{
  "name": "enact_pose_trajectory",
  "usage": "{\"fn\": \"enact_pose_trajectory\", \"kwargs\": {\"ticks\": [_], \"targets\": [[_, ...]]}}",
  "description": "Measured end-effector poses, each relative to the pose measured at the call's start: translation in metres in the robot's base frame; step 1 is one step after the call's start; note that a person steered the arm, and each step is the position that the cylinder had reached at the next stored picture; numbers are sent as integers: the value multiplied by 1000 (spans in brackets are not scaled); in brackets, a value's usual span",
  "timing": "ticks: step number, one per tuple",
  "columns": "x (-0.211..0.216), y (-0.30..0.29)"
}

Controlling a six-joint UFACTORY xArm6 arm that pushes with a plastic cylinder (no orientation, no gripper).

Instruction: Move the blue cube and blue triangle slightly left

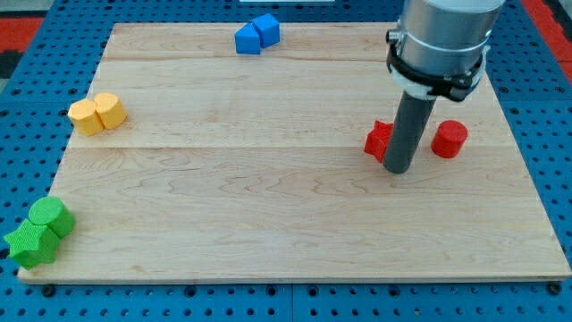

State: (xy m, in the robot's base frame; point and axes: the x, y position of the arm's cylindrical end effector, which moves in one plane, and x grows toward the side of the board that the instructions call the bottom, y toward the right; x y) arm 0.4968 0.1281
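Two blue blocks touch each other at the view's top edge of the wooden board: a blue cube (248, 39) on the right and a blue block, the triangle by the task's name, (266, 29) on the left. My tip (397, 167) rests on the board far to the lower right of them, between two red blocks. The rod hides part of the left red block (378, 139).
A red cylinder (450, 139) stands right of the tip. Two yellow blocks (96, 114) sit together near the board's left edge. Two green blocks (39, 233) sit at the bottom left corner. The board (268, 206) lies on a blue perforated surface.
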Motion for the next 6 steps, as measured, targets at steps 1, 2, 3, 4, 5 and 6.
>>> {"fn": "enact_pose_trajectory", "kwargs": {"ticks": [1, 2, 3, 4, 5, 6], "targets": [[23, -50], [-20, -83], [-51, -62], [-55, -31], [-55, -88], [-55, -127]]}}
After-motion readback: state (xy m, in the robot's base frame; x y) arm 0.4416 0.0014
